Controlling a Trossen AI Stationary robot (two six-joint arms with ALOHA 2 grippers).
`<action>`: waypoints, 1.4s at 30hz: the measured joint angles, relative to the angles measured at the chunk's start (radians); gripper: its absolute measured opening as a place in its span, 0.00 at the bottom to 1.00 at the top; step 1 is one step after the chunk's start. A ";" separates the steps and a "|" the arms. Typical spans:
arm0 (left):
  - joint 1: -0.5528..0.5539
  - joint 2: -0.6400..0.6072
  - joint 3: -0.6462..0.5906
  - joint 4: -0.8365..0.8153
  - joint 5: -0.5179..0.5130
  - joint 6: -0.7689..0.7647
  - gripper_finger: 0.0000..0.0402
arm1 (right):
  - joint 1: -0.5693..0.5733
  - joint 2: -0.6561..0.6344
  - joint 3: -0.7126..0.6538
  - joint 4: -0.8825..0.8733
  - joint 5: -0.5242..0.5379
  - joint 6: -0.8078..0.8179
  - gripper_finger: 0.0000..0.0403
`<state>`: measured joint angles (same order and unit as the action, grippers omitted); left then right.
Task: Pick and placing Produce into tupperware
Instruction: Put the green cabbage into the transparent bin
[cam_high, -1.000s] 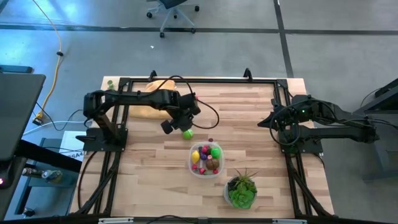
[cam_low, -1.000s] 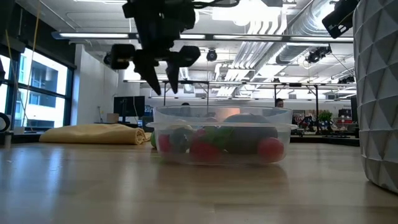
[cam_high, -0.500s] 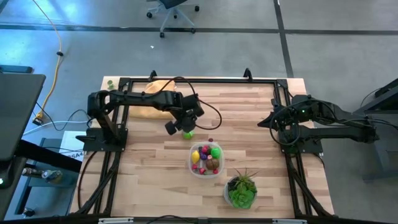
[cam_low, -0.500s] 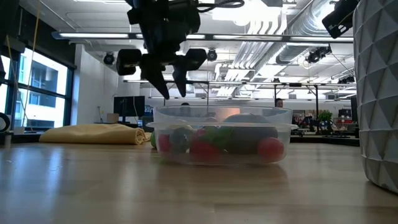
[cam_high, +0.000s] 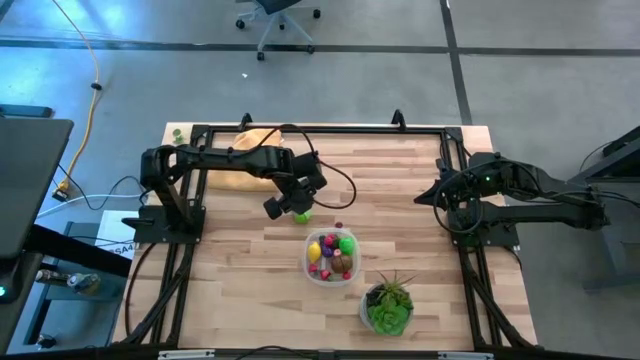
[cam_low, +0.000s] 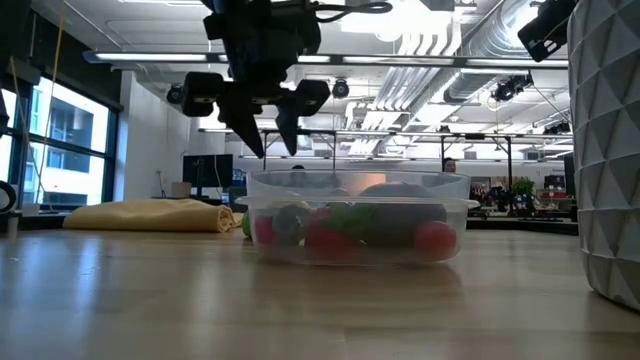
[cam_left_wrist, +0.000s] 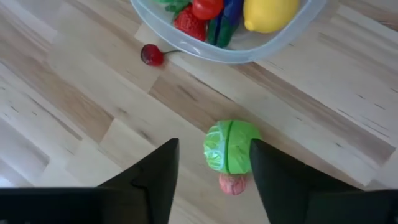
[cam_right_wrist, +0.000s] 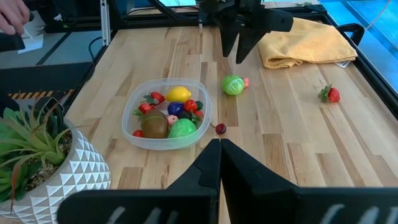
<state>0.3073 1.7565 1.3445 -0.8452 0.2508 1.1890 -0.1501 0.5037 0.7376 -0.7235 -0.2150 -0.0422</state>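
Left gripper (cam_left_wrist: 211, 171) has lowered over green cabbage (cam_left_wrist: 231, 147), beside cherry (cam_left_wrist: 151, 55).

I can't read any text, label, brand, number or sign from any of my camera views. Nothing printed shows on the counter or on the things lying on it, and whatever hangs in the room beyond is too small for me to make out.
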 joint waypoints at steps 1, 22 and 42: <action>0.000 0.000 0.000 0.007 0.000 -0.003 0.49 | 0.000 0.000 0.000 0.000 0.000 -0.001 0.00; 0.000 0.117 -0.001 -0.027 0.020 0.045 0.72 | 0.000 0.001 0.000 0.000 0.000 0.000 0.00; 0.000 0.195 0.002 0.019 -0.018 0.063 0.72 | 0.000 0.000 0.000 0.002 0.000 -0.001 0.00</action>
<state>0.3077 1.9518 1.3460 -0.8258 0.2330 1.2524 -0.1501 0.5037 0.7376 -0.7219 -0.2150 -0.0428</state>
